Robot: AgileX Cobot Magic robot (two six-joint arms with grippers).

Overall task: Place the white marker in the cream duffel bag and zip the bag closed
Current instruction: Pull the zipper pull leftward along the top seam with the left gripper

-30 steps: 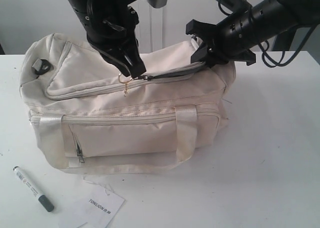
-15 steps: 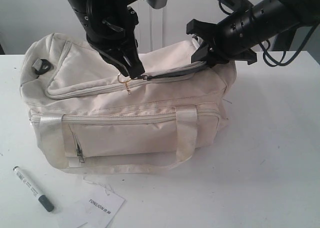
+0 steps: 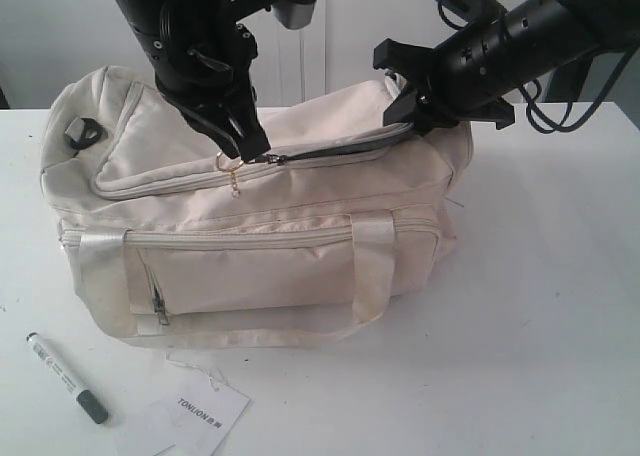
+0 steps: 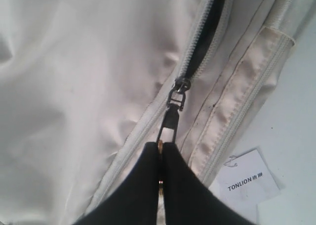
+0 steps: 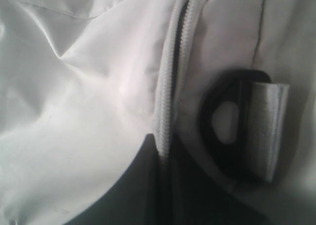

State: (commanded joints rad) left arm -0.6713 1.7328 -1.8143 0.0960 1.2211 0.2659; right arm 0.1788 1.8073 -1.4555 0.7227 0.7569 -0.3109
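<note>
Interior of the large soft cream duffel bag (image 3: 250, 266) shows me only a dark slit. My left pincer (image 4: 160, 147) is clamped on its dark top zip pull (image 4: 170, 120), my right pincer (image 5: 165, 156) on the zip edge (image 5: 168, 87). One slim white marker (image 3: 66, 378) lies outside on the tabletop (image 3: 540, 326).

Bright, even light with soft shadows under the cream duffel bag (image 3: 250, 266); the right wrist view is blurred.

This looks like a robotics lab test bench. A bare white table (image 3: 560, 326) meets a plain pale wall (image 3: 50, 26), and a black left arm (image 3: 190, 36) and cabled right arm (image 3: 520, 41) reach over it
</note>
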